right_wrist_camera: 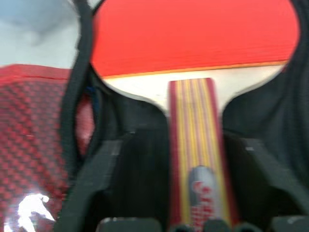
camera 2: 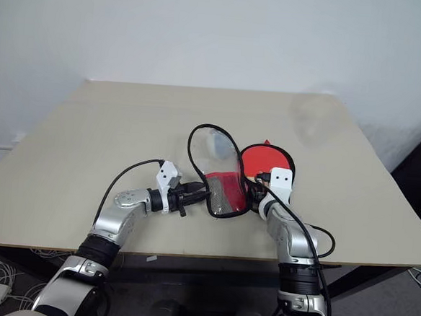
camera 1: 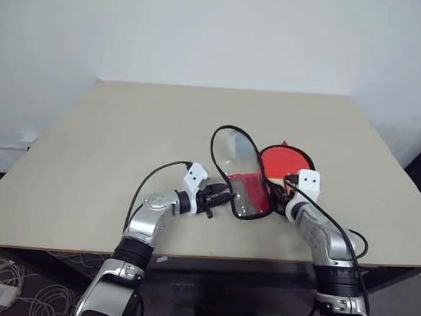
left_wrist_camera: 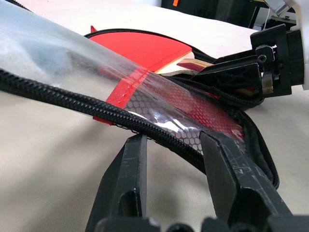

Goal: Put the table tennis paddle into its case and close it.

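now the left hand (camera 1: 226, 197) is open at the case (camera 1: 247, 197) flap's edge; right hand (right_wrist_camera: 195, 193) spread wide around the paddle (right_wrist_camera: 193, 38) handle, so a slipping flap could snag it

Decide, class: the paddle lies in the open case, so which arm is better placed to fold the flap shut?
Left. Its gripper is already at the raised clear flap's zip edge, while the right gripper stands open around the paddle's handle inside the case.

paddle (camera 1: 279, 163): one | case (camera 1: 242, 176): one | table (camera 1: 125, 137): one | grippers: two, left (camera 1: 226, 197), right (camera 1: 283, 205)
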